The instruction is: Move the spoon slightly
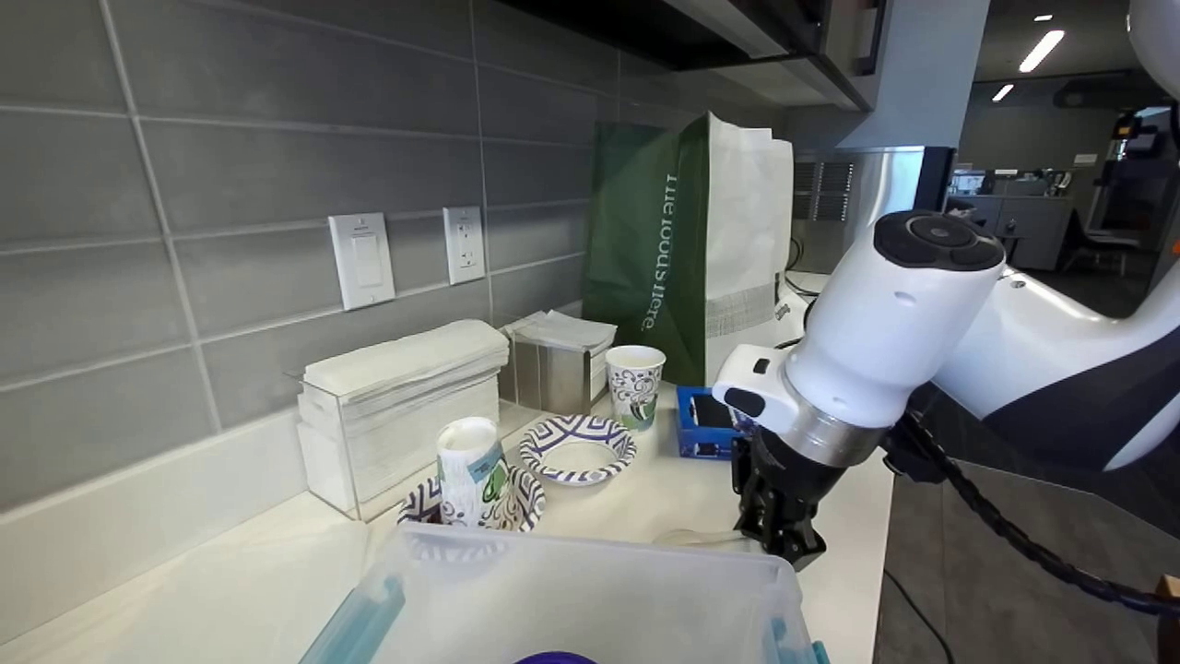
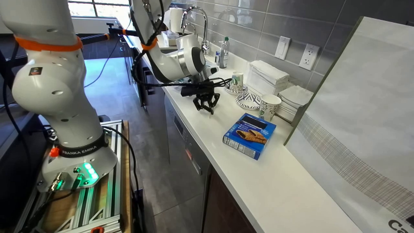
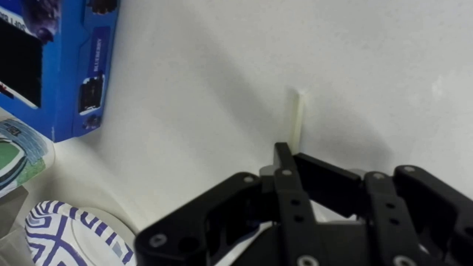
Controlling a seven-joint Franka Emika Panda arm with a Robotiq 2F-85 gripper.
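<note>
Can see a box on the counter, near a cup and a bag. Can make out a bowl just beside that cup, napkins along the wall below a switch, and a bin.

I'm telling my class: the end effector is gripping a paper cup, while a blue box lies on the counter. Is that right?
The object gripped is wrong: the end effector has a spoon between its fingertips, as the wrist view shows. The blue box does lie on the counter.
</note>
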